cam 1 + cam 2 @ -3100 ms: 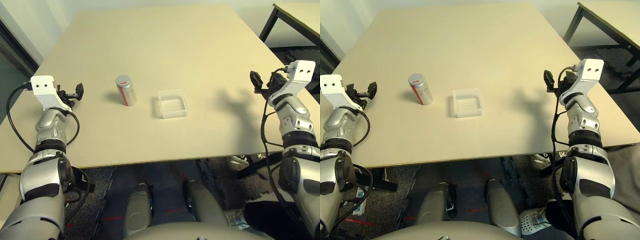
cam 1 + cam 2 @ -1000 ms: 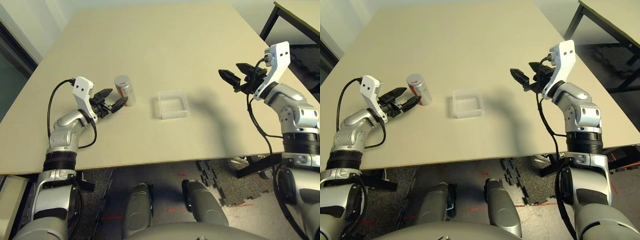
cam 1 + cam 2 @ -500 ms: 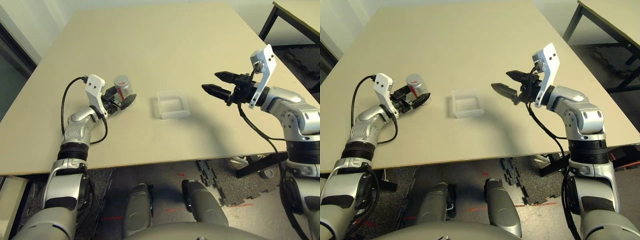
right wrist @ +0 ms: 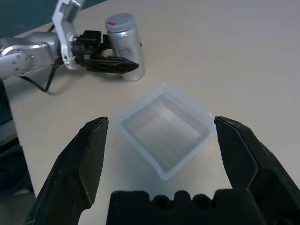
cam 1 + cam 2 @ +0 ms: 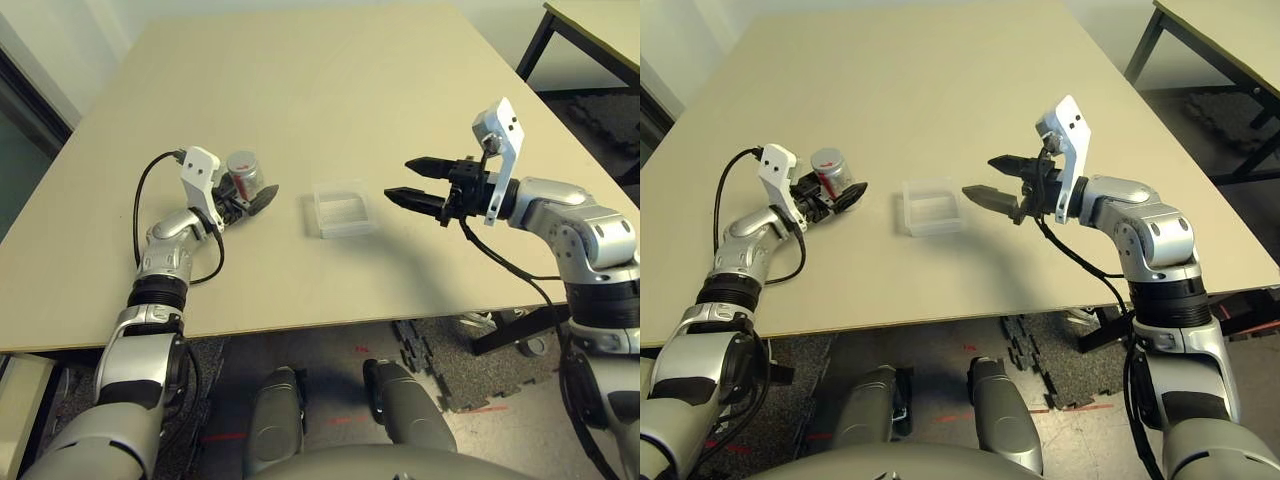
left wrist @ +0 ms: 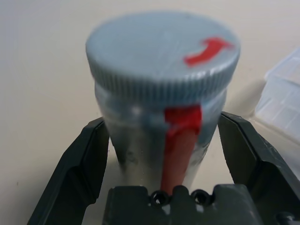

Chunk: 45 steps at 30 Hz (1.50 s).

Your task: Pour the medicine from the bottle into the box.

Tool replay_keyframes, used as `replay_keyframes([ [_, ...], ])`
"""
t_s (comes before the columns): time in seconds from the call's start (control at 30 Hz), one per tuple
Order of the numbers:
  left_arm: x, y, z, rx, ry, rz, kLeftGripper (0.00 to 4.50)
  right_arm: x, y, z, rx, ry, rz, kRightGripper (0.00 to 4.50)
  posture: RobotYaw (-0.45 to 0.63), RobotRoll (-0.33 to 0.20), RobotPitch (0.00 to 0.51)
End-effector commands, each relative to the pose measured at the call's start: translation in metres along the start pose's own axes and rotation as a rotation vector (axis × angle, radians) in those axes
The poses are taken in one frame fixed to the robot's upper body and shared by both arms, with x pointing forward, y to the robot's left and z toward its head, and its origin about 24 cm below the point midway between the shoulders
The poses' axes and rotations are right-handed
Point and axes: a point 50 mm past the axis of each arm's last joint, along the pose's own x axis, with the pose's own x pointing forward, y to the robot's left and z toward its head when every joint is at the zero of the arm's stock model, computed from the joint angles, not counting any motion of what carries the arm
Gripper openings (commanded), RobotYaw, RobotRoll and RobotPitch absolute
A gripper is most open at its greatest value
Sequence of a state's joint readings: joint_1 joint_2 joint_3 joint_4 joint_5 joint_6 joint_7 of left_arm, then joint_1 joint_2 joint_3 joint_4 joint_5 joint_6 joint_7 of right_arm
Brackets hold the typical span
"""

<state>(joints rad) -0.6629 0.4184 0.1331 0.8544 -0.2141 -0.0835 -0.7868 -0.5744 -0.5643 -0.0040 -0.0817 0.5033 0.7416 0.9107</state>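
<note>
The silver-grey bottle [image 5: 243, 172] with a red mark stands upright on the table, its grey cap [image 6: 161, 49] on. My left gripper [image 5: 252, 197] is open, one finger [image 6: 84, 164] on each side of the bottle's body, with narrow gaps. The clear plastic box [image 5: 342, 208] sits to the right of the bottle, apart from it. Hovering just right of the box, my right gripper [image 5: 400, 180] is open and points at it; nothing is between its fingers [image 4: 86, 154]. The box [image 4: 164, 136] looks empty. The medicine is hidden.
The beige table [image 5: 330, 90] stretches bare behind the bottle and box. Its front edge [image 5: 300, 325] runs close below my arms. A second table with black legs [image 5: 545, 35] stands at the far right, beyond the floor gap.
My left gripper has slid forward so its fingers now flank the bottle. My right gripper has swung left and lower, closing on the box. Bottle and box have not moved.
</note>
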Motion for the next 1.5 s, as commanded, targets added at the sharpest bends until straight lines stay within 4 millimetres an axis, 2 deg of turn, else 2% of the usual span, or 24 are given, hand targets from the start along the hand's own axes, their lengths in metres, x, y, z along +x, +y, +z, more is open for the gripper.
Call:
replay_keyframes([
  [0.03, 0.002, -0.001, -0.004, 0.013, 0.031, 0.001, 4.47, 0.002, 0.006, -0.002, -0.005, 0.02, 0.034, 4.5, -0.16, 0.0, 0.109],
  [0.07, 0.004, -0.002, -0.004, 0.014, 0.03, 0.001, 4.47, 0.003, 0.005, -0.002, -0.006, 0.02, 0.035, 4.5, -0.16, 0.0, 0.109],
  [0.23, 0.009, -0.003, 0.0, 0.013, 0.03, 0.001, 2.74, 0.004, 0.004, 0.0, -0.011, 0.02, 0.034, 4.5, -0.16, 0.0, 0.111],
  [0.27, 0.01, -0.003, 0.001, 0.017, 0.028, -0.003, 2.58, 0.004, 0.003, 0.0, -0.013, 0.02, 0.033, 4.5, -0.16, 0.0, 0.111],
  [0.5, 0.015, -0.002, 0.013, 0.054, 0.01, -0.022, 2.58, 0.004, 0.001, 0.001, -0.02, 0.014, 0.024, 4.5, -0.16, 0.0, 0.108],
  [0.77, 0.026, -0.027, 0.056, 0.082, -0.012, -0.44, 2.58, 0.004, -0.004, 0.018, -0.063, -0.016, 0.044, 4.5, -0.15, 0.0, 0.104],
  [1.03, 0.032, -0.058, 0.082, 0.1, 0.004, -0.746, 2.58, 0.027, 0.003, 0.045, -0.139, -0.034, 0.116, 4.5, -0.15, 0.0, 0.099],
  [1.5, 0.049, -0.078, 0.088, 0.154, 0.009, -0.858, 2.58, 0.052, 0.014, 0.063, -0.185, -0.055, 0.163, 4.5, -0.17, 0.0, 0.09],
])
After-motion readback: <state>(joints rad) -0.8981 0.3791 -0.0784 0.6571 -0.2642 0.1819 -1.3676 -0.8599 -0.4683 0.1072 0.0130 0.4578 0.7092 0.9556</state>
